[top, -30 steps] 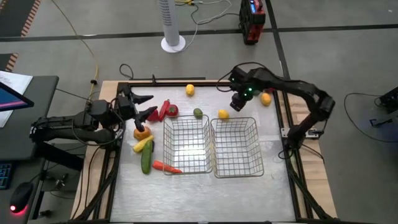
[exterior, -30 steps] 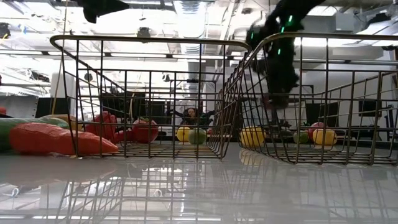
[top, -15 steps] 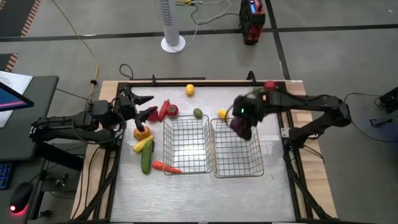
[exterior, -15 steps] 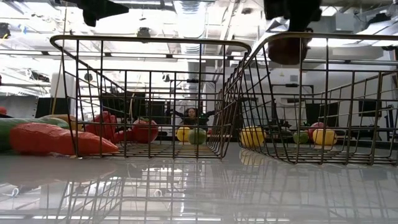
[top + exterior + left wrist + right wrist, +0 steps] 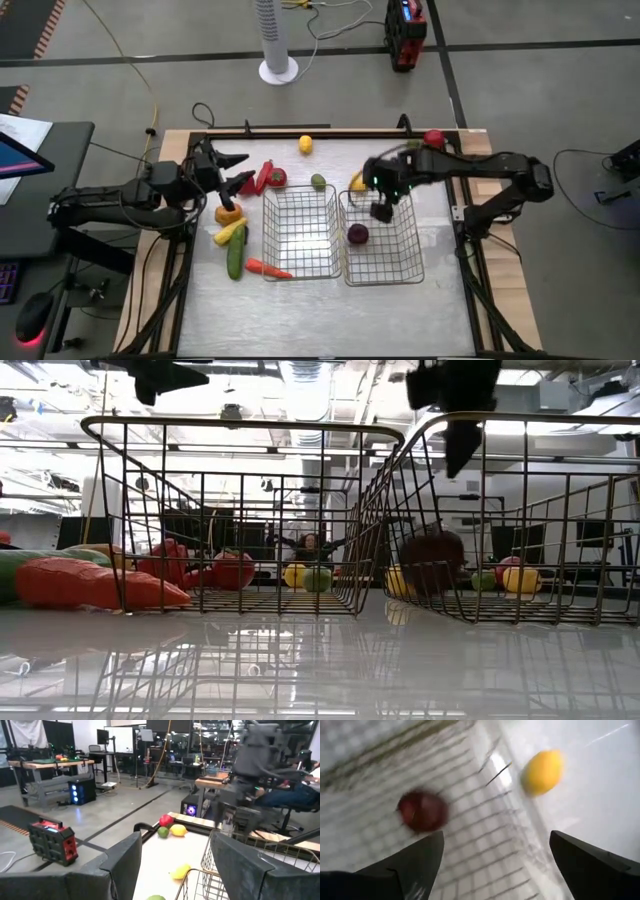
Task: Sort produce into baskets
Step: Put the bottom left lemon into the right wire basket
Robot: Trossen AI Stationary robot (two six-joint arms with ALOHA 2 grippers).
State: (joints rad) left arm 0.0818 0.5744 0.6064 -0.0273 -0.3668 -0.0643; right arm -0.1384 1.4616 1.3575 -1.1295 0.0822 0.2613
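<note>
Now the dark round plum (image 5: 358, 234) sits in the right silver wire basket (image 5: 400, 262), right tool (image 5: 382, 212) wide open w/ nothing above it, so next it needs another fruit, e.g. the yellow lemon (image 5: 357, 183).

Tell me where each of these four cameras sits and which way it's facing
High view: above the table, looking straight down; both arms show, left gripper beside the produce, right gripper over the right basket.
Low view: at tabletop height, looking level through both baskets; the right gripper hangs from above.
Left wrist view: on the left arm, facing across the table; its own fingers show.
Right wrist view: on the right arm, looking down; own fingers open.
Shared: the dark plum in the right basket shows in high, low and right wrist views.
</note>
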